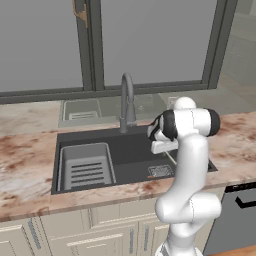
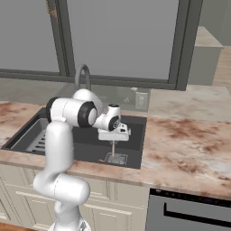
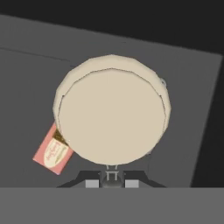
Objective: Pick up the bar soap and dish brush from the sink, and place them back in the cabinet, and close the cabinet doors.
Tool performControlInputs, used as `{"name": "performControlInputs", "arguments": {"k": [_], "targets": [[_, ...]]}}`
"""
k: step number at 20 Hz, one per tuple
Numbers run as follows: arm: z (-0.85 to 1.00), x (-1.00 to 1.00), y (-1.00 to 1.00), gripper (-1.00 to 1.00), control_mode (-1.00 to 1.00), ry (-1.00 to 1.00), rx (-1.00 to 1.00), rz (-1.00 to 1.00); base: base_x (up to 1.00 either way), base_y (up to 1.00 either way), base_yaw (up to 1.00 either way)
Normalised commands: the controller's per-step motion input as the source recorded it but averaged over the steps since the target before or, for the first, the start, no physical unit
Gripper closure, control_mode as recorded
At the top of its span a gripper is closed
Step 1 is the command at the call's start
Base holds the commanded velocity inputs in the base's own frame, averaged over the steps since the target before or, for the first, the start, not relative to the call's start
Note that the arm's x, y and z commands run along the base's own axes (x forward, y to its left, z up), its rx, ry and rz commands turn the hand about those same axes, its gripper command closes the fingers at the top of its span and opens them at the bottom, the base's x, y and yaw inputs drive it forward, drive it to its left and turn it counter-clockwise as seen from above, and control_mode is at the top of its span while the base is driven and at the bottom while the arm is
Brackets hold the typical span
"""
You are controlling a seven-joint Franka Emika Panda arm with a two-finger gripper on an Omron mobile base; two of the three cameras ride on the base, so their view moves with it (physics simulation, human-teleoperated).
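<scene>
My gripper (image 1: 163,147) (image 2: 113,136) (image 3: 110,181) hangs over the right half of the dark grey sink (image 1: 131,149) (image 2: 136,131), shut on the thin pale handle of the dish brush (image 2: 113,147) (image 1: 171,158). In the hand view the round cream end of the brush's handle sits close to the camera and hides the basin floor behind it. The bar soap (image 3: 52,151), a small reddish block, lies flat on the sink floor near the drain, partly hidden in the hand view by the handle's end. It shows as a tiny reddish mark (image 1: 150,176) (image 2: 101,160) by the drain. The cabinet and its doors are in view below the counter.
A tall curved grey faucet (image 1: 127,102) (image 2: 83,76) rises behind the basin. A pale slotted rack (image 1: 85,167) (image 2: 38,140) fills the sink's left half. The square drain (image 1: 161,171) (image 2: 117,158) lies under the gripper. Marbled counter (image 1: 25,160) (image 2: 180,140) flanks the sink, with a dishwasher (image 2: 189,210) below right.
</scene>
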Motion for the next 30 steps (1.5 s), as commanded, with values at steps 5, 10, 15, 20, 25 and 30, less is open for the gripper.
{"name": "performControlInputs", "arguments": {"k": [5,10,15,20,25,30], "targets": [[0.29,-0.34,0.00,1.00,-1.00,0.00,0.00,-0.08,0.00,0.00,0.00],[0.41,-0.38,0.00,1.00,-1.00,0.00,0.00,-0.08,0.00,0.00,0.00],[0.47,-0.25,0.00,1.00,-1.00,-0.01,0.00,-0.08,0.00,0.00,0.00],[0.55,-0.07,0.00,1.00,-1.00,-0.02,0.00,-0.06,0.00,0.00,0.00],[0.57,-0.19,0.00,1.00,-1.00,0.00,0.00,-0.03,0.00,0.00,0.00],[0.38,-0.25,0.00,1.00,-1.00,0.00,-0.01,-0.01,0.00,0.00,0.00]]}}
